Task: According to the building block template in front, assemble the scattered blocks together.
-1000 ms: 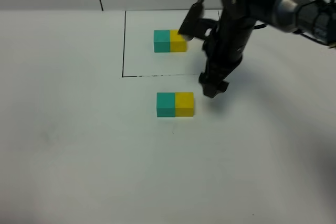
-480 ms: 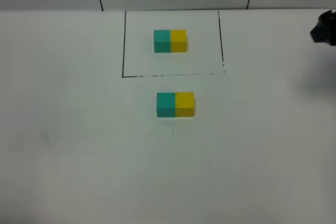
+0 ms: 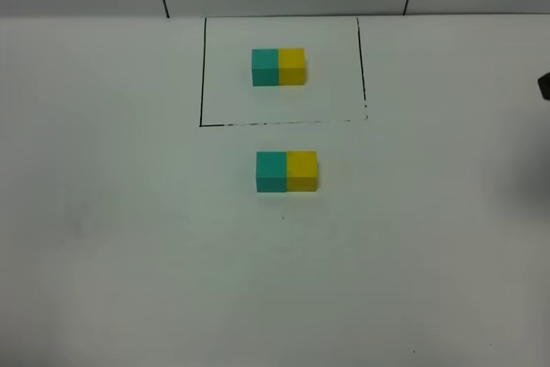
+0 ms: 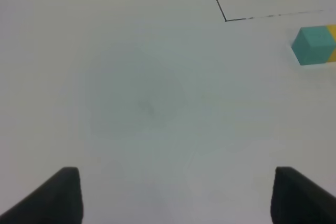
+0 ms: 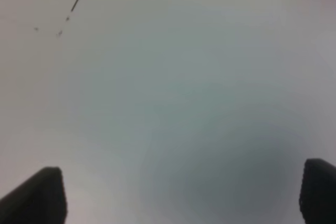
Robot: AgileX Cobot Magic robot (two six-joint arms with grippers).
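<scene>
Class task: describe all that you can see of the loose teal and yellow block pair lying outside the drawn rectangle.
The scattered blocks are two plain matte cubes of equal size, teal on the left, yellow on the right, pressed side by side as one bar. They lie flat on the white table, just in front of the black frame line. No gripper touches them.

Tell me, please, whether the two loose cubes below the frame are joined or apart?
Joined: the teal cube and yellow cube sit flush side by side, teal left, matching the template inside the black frame.
</scene>
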